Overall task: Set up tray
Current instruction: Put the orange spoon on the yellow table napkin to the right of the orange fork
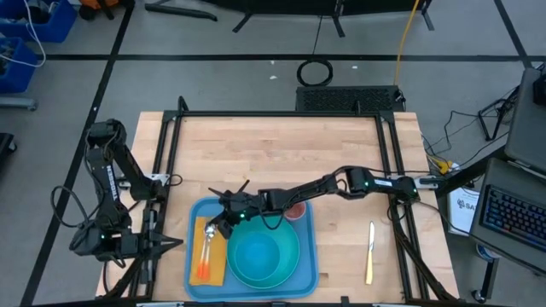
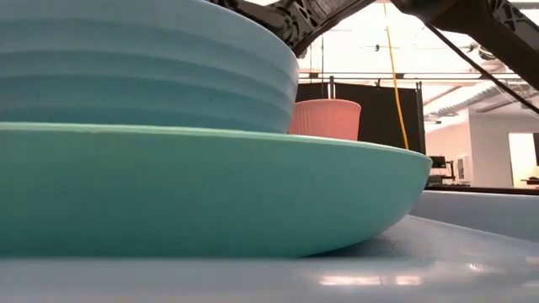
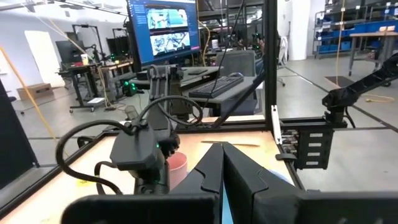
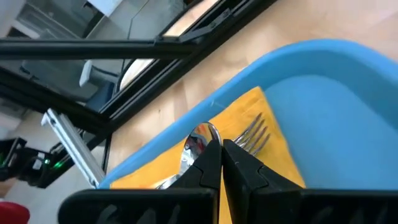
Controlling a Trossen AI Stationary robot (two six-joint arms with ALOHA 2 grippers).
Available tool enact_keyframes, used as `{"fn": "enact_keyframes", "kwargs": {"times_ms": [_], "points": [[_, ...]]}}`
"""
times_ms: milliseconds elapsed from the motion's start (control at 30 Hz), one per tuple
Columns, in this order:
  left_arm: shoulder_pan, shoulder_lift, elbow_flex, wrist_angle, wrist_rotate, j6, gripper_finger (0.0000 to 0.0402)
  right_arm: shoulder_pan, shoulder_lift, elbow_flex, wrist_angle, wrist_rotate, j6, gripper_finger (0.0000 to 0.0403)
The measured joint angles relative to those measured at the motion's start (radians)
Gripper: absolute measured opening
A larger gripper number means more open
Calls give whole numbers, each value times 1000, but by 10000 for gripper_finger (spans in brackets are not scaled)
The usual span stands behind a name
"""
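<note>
- The blue tray (image 1: 307, 275) sits at the table's near edge, holding a yellow-orange napkin (image 1: 211, 264), a teal bowl (image 1: 264, 254) on a plate, and a pink cup (image 1: 294, 209).
- The right gripper (image 1: 223, 223) hovers over the napkin's far end, fingers together and empty above the fork (image 4: 254, 138) and spoon (image 4: 198, 140), probably to straighten them.
- The left gripper (image 3: 222, 163) waits left of the tray, fingers together.

We see a wide teal plate (image 2: 210, 194) holding a ribbed teal bowl (image 2: 143, 67), a ribbed pink cup (image 2: 326, 118) behind, dark arm links (image 2: 312, 21) overhead.
</note>
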Motion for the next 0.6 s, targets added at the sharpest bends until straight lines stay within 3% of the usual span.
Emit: {"fn": "enact_keyframes", "kwargs": {"times_ms": [600], "points": [[1,0,0,-45,0,-31,10,-12,0,0,-66,5,32,0]]}}
